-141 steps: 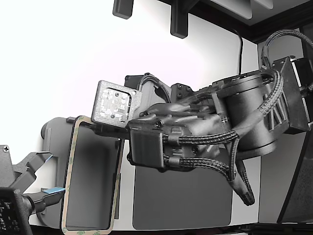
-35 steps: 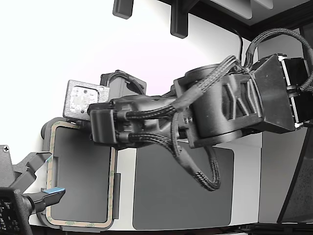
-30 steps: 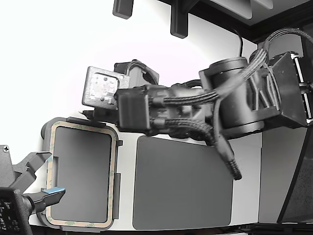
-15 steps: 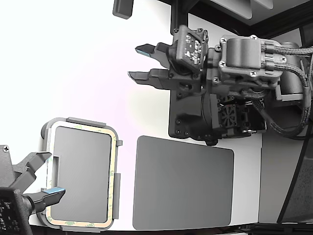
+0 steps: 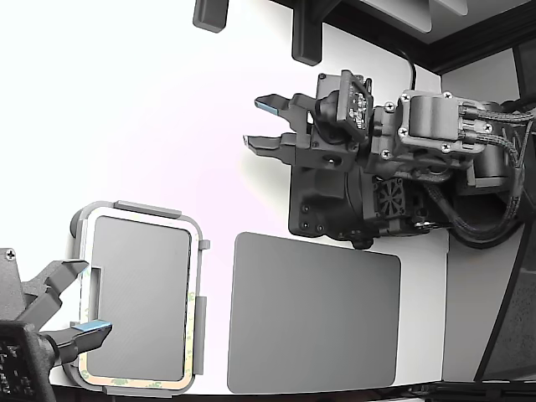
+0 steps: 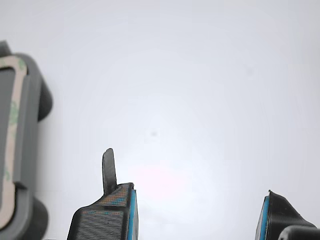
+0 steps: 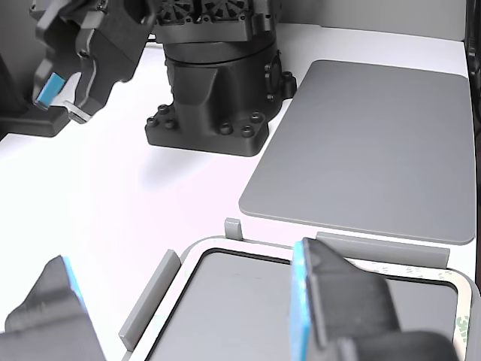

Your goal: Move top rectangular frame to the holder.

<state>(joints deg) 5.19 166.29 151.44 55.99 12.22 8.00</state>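
White counter [image 5: 167, 100] carrying holder [image 5: 140, 209] at the exterior view's lower left, dark grey mat [image 5: 314, 314] just beside it. Black arm base [image 5: 322, 205] bolted above the mat.

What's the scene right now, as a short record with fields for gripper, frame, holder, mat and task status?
gripper: gripper open, holding nothing, up over bare white table, apart from the holder
frame: top rectangular frame lying flat, seated inside the holder's raised tabs
holder: holder at the exterior view's lower left, near the table edge
mat: dark grey mat beside the holder on the exterior view's right, nothing on it
task status: frame appears placed; gripper clear of it
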